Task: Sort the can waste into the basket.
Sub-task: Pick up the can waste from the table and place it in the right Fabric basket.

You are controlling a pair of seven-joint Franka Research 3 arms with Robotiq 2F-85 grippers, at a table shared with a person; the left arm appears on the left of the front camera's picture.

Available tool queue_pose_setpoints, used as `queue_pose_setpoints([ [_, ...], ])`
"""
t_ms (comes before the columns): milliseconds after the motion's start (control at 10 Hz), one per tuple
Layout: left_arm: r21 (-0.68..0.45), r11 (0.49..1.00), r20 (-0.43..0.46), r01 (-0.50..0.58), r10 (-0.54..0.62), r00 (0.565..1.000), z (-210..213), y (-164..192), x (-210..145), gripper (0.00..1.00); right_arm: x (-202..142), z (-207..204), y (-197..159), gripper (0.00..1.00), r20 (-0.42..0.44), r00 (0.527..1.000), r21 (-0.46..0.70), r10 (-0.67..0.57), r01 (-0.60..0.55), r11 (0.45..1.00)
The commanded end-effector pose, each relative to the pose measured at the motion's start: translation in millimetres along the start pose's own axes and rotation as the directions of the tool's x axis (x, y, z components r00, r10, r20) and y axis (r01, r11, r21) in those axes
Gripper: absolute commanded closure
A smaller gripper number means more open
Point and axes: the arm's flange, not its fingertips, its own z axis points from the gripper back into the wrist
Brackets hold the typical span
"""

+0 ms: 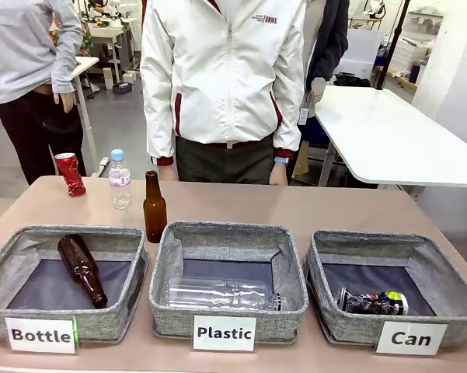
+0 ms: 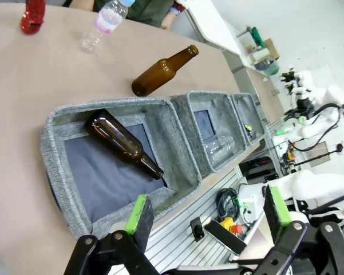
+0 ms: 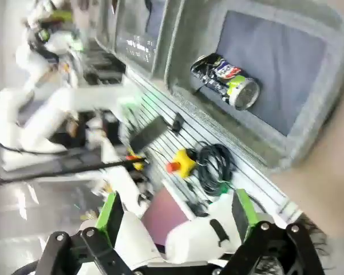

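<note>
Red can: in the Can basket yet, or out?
Out. The red can stands at the table's far left corner, apart from the Can basket, which holds the dark can.

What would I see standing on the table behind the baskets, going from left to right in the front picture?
Crushed red can → clear plastic bottle with a blue cap → upright brown glass bottle.
</note>
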Motion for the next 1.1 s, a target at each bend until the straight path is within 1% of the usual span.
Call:
queue_pose_setpoints([
  [0, -0.009, 1.000, -0.005, -0.004, 0.004, 1.000, 0, -2, -3, 0.00, -2, 17, -35, 0.00, 0.594, 0.422, 0.763, -0.685, -0.026, 0.646],
  [100, -0.009, 1.000, -0.005, -0.004, 0.004, 1.000, 0, -2, -3, 0.00, -11, 19, -50, 0.00, 0.611, 0.311, 0.779, -0.728, -0.072, 0.623],
  [200, -0.009, 1.000, -0.005, -0.004, 0.004, 1.000, 0, -2, -3, 0.00, -10, 15, -52, 0.00, 0.671, 0.238, 0.733, -0.702, -0.076, 0.676],
  [300, -0.009, 1.000, -0.005, -0.004, 0.004, 1.000, 0, -2, -3, 0.00, -27, 15, -54, 0.00, 0.171, 0.962, 0.190, -0.212, 0.179, 0.965],
  [1000, -0.009, 1.000, -0.005, -0.004, 0.004, 1.000, 0, -2, -3, 0.00, -27, 15, -54, 0.00, 0.171, 0.962, 0.190, -0.212, 0.179, 0.965],
])
